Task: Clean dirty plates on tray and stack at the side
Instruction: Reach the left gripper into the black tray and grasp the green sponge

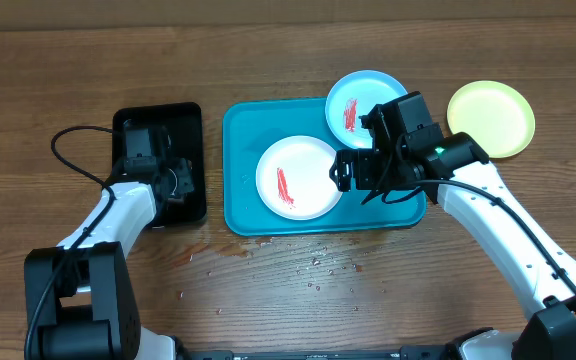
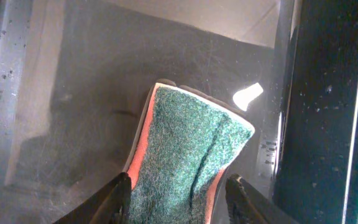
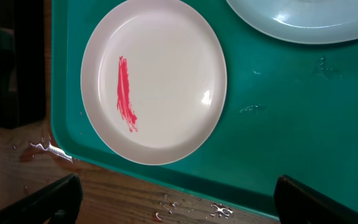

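The turquoise tray (image 1: pixel 236 200) lies mid-table. On it sits the white plate (image 1: pixel 303 170), also in the right wrist view (image 3: pixel 166 81), with a red smear. The light blue plate (image 1: pixel 353 100) with a red smear lies over the tray's far right corner and is partly hidden by my right arm. Its edge shows in the right wrist view (image 3: pixel 303 25). The yellow-green plate (image 1: pixel 491 118) lies on the table to the right, with no smear showing. My right gripper (image 1: pixel 363 172) (image 3: pixel 179 205) is wide open and empty above the tray (image 3: pixel 291 124). My left gripper (image 1: pixel 173 185) (image 2: pixel 179 199) is open astride a green-and-orange sponge (image 2: pixel 185 155).
A black tray (image 1: pixel 193 130) stands left of the turquoise one, and the sponge lies on its wet floor (image 2: pixel 73 93). Water drops (image 1: pixel 318 265) and a reddish puddle (image 1: pixel 233 245) lie on the wooden table in front of the turquoise tray.
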You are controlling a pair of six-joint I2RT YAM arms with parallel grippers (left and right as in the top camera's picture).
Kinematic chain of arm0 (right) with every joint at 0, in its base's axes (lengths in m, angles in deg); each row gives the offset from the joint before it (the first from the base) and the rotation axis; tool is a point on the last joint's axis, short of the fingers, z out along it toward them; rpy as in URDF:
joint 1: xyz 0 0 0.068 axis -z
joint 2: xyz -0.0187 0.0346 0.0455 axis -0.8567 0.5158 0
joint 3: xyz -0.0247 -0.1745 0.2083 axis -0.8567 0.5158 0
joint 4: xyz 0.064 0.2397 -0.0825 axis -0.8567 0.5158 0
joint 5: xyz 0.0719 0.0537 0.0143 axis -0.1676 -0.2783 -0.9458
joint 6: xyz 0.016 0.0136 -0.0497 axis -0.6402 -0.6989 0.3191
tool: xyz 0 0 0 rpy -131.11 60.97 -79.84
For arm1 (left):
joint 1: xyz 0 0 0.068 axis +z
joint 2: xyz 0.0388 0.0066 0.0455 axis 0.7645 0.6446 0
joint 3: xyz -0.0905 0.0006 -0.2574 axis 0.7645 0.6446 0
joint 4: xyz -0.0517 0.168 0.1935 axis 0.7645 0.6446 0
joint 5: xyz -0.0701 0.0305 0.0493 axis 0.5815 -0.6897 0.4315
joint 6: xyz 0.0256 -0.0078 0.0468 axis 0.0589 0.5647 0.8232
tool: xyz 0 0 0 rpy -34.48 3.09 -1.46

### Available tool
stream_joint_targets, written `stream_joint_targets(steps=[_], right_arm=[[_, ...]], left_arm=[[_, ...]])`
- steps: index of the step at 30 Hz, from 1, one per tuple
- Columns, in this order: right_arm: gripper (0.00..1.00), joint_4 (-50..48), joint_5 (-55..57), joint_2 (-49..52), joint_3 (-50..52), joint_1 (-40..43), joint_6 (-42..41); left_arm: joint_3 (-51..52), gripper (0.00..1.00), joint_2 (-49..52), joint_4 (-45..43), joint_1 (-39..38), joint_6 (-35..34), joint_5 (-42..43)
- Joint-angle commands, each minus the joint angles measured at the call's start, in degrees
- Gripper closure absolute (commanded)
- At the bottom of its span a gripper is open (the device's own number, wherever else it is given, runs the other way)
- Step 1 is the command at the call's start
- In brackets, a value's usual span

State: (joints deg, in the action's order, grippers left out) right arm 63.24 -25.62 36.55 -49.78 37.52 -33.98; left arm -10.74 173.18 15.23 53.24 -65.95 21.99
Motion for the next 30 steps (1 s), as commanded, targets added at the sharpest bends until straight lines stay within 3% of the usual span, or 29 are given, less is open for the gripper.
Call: stream_joint_targets(steps=[1,10,14,17,30], right_arm=[[0.00,0.1,0.1,-0.9,-1.2,-0.1,0.0],[0.00,0.3,0.1,-0.9,-1.2,-0.1,0.0],[0.00,0.3,0.1,-0.9,-1.2,-0.1,0.0],[0.00,0.3,0.1,-0.9,-1.2,-0.1,0.0],[0.00,0.5,0.1,-0.9,-1.2,-0.1,0.1]], left_arm=[[0.9,0.51,1.7,-0.4,-0.3,-0.5,0.8],[0.9,0.59,4.0,-0.9,-0.3,-0.5,0.8],[0.9,0.75,4.0,-1.1,-0.3,-0.5,0.8],[0.9,0.96,4.0,-1.1,-0.3,-0.6,0.8],[-1.4,0.96,3.3,2.5,-0.3,-0.5,0.7]])
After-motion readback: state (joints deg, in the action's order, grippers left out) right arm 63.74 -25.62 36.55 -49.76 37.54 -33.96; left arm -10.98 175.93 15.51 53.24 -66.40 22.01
